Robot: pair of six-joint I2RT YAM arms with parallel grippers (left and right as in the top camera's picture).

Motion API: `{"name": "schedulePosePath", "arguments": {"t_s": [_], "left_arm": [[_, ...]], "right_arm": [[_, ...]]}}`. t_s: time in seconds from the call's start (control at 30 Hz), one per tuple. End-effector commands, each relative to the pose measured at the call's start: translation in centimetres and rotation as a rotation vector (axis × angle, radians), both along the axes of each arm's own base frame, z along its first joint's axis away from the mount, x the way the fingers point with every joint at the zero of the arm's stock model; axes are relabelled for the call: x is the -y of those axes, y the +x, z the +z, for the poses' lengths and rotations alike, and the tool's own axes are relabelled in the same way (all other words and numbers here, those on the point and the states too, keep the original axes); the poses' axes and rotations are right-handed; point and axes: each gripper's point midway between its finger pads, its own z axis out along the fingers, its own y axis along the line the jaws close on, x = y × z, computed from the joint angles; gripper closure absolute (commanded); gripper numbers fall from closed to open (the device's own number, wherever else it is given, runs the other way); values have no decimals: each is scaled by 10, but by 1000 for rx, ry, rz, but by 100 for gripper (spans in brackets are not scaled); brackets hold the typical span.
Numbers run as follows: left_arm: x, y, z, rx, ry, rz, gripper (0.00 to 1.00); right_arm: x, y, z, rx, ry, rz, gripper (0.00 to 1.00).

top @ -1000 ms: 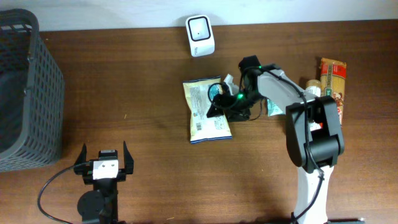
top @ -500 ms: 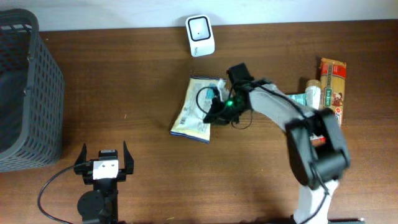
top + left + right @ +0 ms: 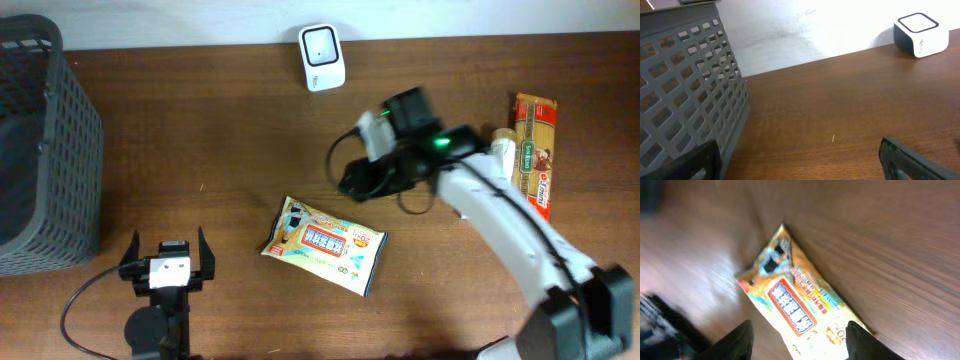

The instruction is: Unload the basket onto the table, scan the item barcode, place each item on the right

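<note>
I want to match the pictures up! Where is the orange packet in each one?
Overhead: the orange packet lies below the middle.
Left wrist: not in it.
Right wrist: the orange packet fills the middle, slanted.
Shared landmark: the brown table; the white scanner shows only overhead and left wrist.

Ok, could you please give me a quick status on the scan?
Left end effector open, idle. Right end effector open, raised near the packet, not holding it. Packet flat on table, short of the scanner. Nothing blocking the scanner.
</note>
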Motion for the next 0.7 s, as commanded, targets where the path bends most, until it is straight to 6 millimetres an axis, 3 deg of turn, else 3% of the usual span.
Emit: {"name": "schedulePosePath", "arguments": {"t_s": [0.0, 0.1, 0.17, 0.27, 0.3, 0.37, 0.47, 0.57, 0.63, 0.67], "left_arm": [[-2, 0, -1, -2, 15, 7, 1], [-2, 0, -1, -2, 16, 7, 1], [-2, 0, -1, -2, 15, 7, 1], [-2, 0, -1, -2, 15, 7, 1], [-2, 0, -1, -2, 15, 7, 1], [-2, 0, -1, -2, 15, 7, 1], [-2, 0, -1, -2, 15, 7, 1], [-2, 0, -1, -2, 15, 7, 1], [-2, 0, -1, -2, 15, 7, 1], [-2, 0, -1, -2, 15, 7, 1]], "right_arm": [[-42, -23, -39, 151, -278, 233, 38], [-83, -29, -72, 332, -462, 375, 28], [-111, -37, -113, 392, -522, 549, 26], [-122, -51, -121, 421, -542, 696, 25], [-124, -56, -123, 427, -553, 737, 20], [-120, -58, -132, 443, -621, 781, 16], [-118, -72, -126, 420, -661, 828, 14], [-110, -66, -133, 428, -730, 822, 11], [-86, -55, -156, 342, -785, 803, 17], [-77, -50, -158, 318, -795, 786, 26]]}}
